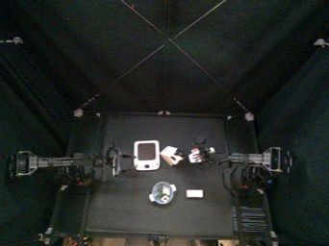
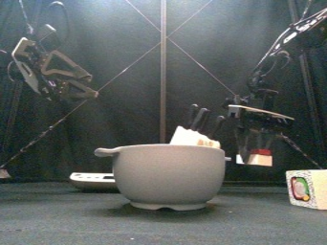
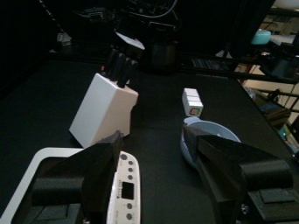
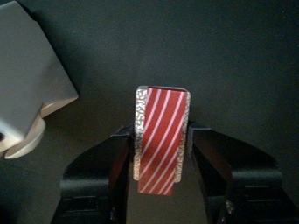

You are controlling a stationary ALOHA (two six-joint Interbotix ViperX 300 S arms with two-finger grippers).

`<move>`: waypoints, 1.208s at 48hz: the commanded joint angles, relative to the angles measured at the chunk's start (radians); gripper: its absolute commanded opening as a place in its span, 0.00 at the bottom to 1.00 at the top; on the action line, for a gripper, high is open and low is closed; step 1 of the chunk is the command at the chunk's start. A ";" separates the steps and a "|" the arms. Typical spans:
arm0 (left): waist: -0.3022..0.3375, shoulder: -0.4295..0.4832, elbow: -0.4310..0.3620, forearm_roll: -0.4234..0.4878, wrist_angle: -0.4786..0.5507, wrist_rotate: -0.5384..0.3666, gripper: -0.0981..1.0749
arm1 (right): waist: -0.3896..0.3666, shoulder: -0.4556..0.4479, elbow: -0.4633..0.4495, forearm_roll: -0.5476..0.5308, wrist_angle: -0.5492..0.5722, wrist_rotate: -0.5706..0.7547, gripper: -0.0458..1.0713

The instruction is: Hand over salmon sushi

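Black curtains (image 1: 52, 77) hang all around me, with thin poles crossing in front of them. Past the far edge of the table, my left wrist view shows a room full of dark, messy stuff that I cannot make out. The tabletop (image 1: 115, 207) is small, black and flat.

A white toy cooker lies on the left side of the tabletop. A round gray bowl (image 2: 166, 177) stands near the front edge, close to the middle. Behind the bowl stands a white knife block (image 3: 103, 109) with black handles sticking out of the top. A little box (image 2: 307, 189) with a picture on it sits at the front right, apart from the bowl.

My left pincer (image 3: 158, 149) hangs high over the cooker. It is wide open and has nothing in it.

My right pincer (image 4: 162, 131) is squeezing the salmon sushi (image 4: 162, 153), one jaw on each long side. The sushi has red and white stripes on top. It is up in the air, off the tabletop, just beside the knife block and right of the middle.
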 commanded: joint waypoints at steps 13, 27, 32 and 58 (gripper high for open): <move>0.005 0.000 -0.011 -0.038 -0.005 0.003 0.87 | 0.031 -0.080 -0.031 -0.025 -0.003 0.000 0.55; 0.003 0.000 -0.012 -0.055 -0.005 0.003 0.87 | 0.097 -0.212 -0.071 -0.121 -0.021 0.000 0.55; 0.005 0.000 -0.015 -0.057 -0.005 0.002 0.87 | 0.115 -0.245 -0.077 -0.146 -0.060 0.002 0.55; -0.066 0.000 -0.060 -0.077 -0.014 -0.005 0.87 | 0.206 -0.321 -0.074 -0.336 -0.433 0.003 0.55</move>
